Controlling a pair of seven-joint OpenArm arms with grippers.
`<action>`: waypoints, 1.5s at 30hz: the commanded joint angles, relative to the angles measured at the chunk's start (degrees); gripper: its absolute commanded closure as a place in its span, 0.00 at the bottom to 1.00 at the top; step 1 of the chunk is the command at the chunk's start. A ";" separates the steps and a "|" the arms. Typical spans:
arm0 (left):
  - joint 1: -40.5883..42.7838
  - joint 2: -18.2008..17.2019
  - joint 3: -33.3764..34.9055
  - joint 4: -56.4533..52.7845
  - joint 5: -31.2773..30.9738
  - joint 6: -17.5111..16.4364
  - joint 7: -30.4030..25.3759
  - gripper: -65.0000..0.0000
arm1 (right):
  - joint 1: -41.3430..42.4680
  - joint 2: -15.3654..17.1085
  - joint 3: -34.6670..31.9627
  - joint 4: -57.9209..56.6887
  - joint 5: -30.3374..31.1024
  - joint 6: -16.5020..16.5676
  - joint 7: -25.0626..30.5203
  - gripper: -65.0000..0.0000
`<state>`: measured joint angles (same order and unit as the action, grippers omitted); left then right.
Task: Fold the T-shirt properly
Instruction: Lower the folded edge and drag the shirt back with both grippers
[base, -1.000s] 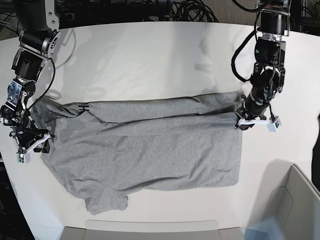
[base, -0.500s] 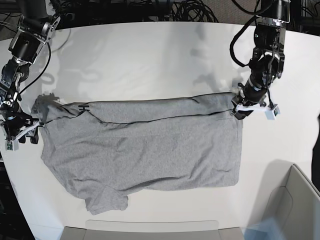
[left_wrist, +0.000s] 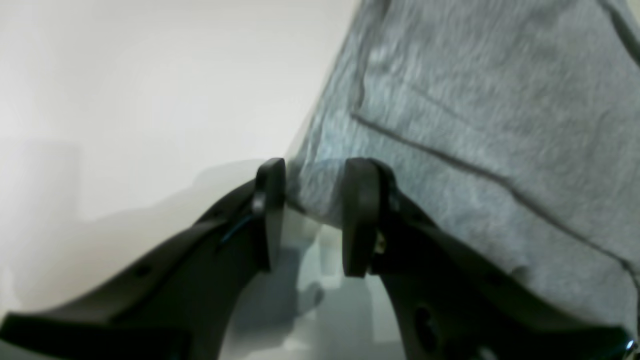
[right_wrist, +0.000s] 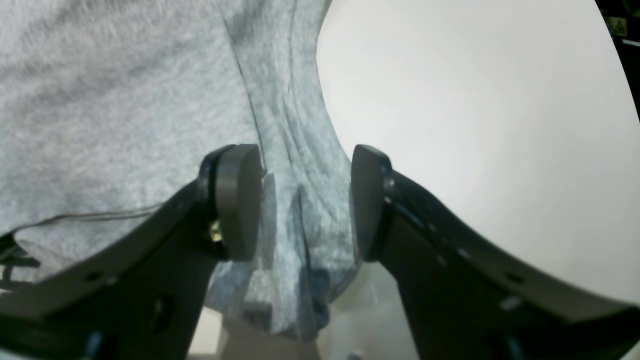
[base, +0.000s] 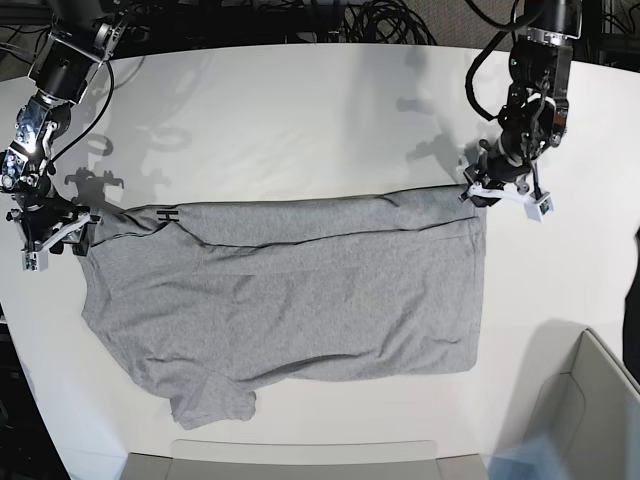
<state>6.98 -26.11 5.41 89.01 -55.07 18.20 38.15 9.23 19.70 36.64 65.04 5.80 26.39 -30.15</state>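
- One T-shirt (base: 300, 290), two grippers, one white table (base: 300, 110), one pale bin (base: 590, 410) at the near right corner, black cables (base: 380, 20) beyond the far edge.
- T-shirt: heather-grey soft knit, lying flat mid-table, far part folded over toward the near side so a long fold runs left to right; one sleeve sticks out at near left; a bit of black lettering shows at the far left of the fold. Light creases, hem seam visible in the left wrist view (left_wrist: 475, 125).
- Right gripper (base: 55, 232) – scene left, over the shirt's left end; black curved fingers (right_wrist: 235, 200) stand apart, released, with a strip of grey fabric (right_wrist: 295, 165) lying between them but not pinched.
- Left gripper (base: 503, 192) – scene right, at the shirt's far right corner; jaws apart, released; the cloth edge lies in the gap between the pads (left_wrist: 357, 215) in the wrist view, not clenched.
- Table: smooth, matte white, rounded far edge; arm shadows fall on it.
- Versus half a second ago: both grippers have moved toward the far side; the left corner of the shirt, earlier raised in a peak, now lies flatter. The shirt's outline is otherwise unchanged.
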 joint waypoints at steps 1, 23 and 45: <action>-2.46 -0.84 0.52 -0.35 0.08 -0.04 0.84 0.68 | 1.10 0.74 0.32 0.94 0.66 0.29 1.45 0.55; -5.53 0.04 8.96 -4.31 -0.18 0.05 1.80 1.00 | -0.58 0.47 0.68 -3.89 0.31 3.63 1.45 0.55; 7.21 -3.74 2.28 7.47 0.08 0.05 4.62 1.00 | -7.70 5.75 0.85 -2.05 0.39 10.84 -12.35 1.00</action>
<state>14.50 -28.69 8.23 95.77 -55.31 17.37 42.44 2.20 24.88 37.39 62.98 7.94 36.14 -39.13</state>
